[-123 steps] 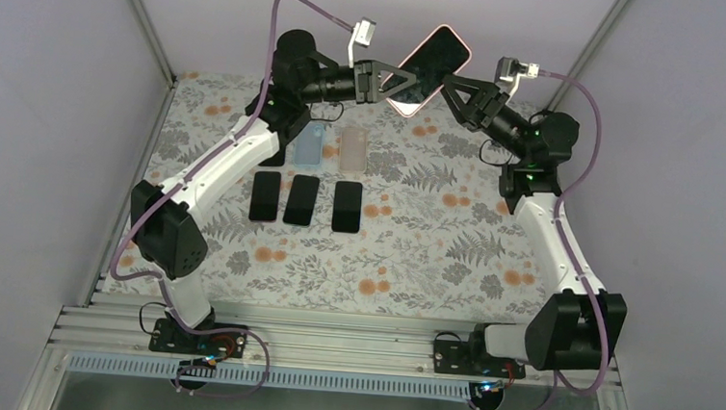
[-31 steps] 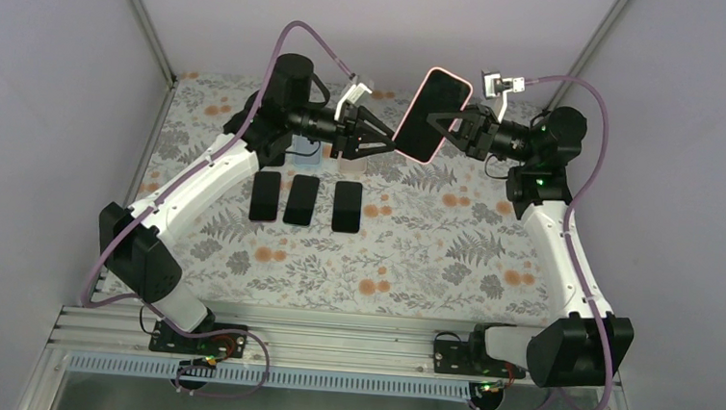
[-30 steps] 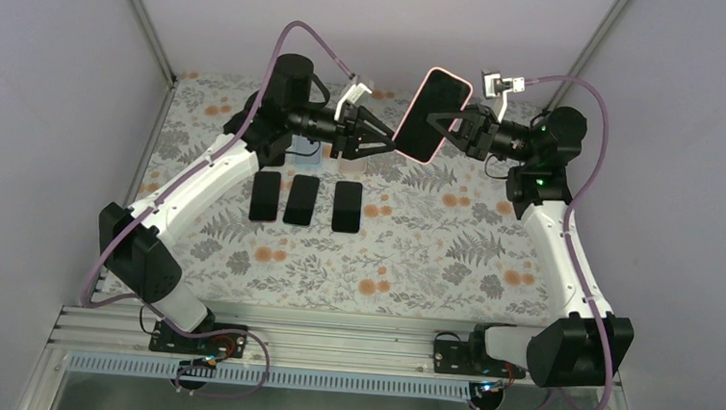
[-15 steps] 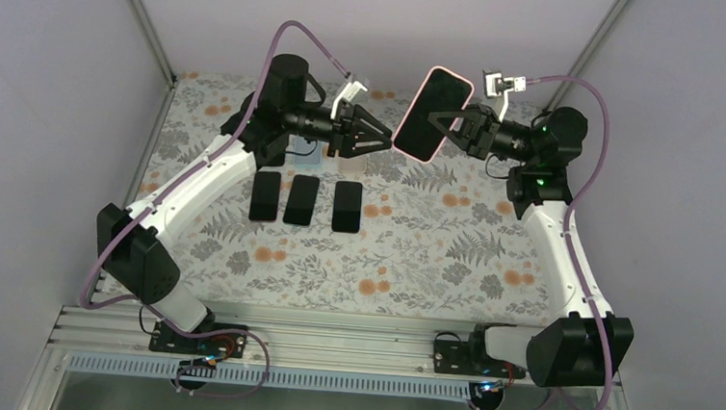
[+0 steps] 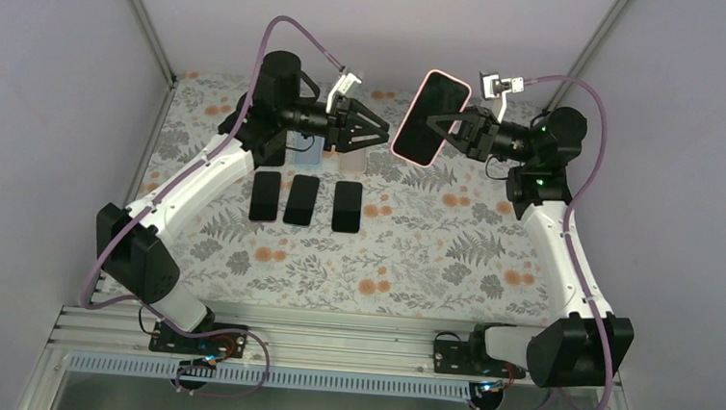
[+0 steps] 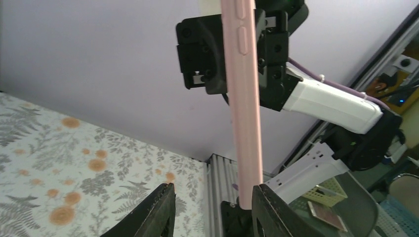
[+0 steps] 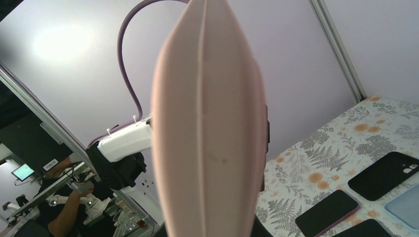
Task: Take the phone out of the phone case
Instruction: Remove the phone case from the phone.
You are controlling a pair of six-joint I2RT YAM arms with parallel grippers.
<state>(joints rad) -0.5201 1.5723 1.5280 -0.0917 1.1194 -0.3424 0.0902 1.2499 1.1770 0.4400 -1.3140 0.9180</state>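
The phone (image 5: 430,113), dark screen up, sits in its pink case (image 5: 407,153) and is held in the air above the back of the table. My right gripper (image 5: 453,126) is shut on its right long edge. In the right wrist view the pink case (image 7: 207,123) fills the middle and hides the fingers. My left gripper (image 5: 383,134) is open and empty, a short way left of the phone and apart from it. In the left wrist view the case's edge (image 6: 245,98) stands upright beyond my open left gripper (image 6: 212,187), closer to the right finger (image 6: 267,210).
Three black phones (image 5: 265,196), (image 5: 301,200), (image 5: 346,207) lie in a row on the floral table (image 5: 413,257). A blue case (image 5: 307,151) and a pale pink case (image 5: 350,163) lie behind them, partly under the left arm. Walls enclose the back and sides.
My left gripper has let go of the cased phone and drawn back to the left. The right gripper keeps the phone, now lower and more upright than four seconds ago.
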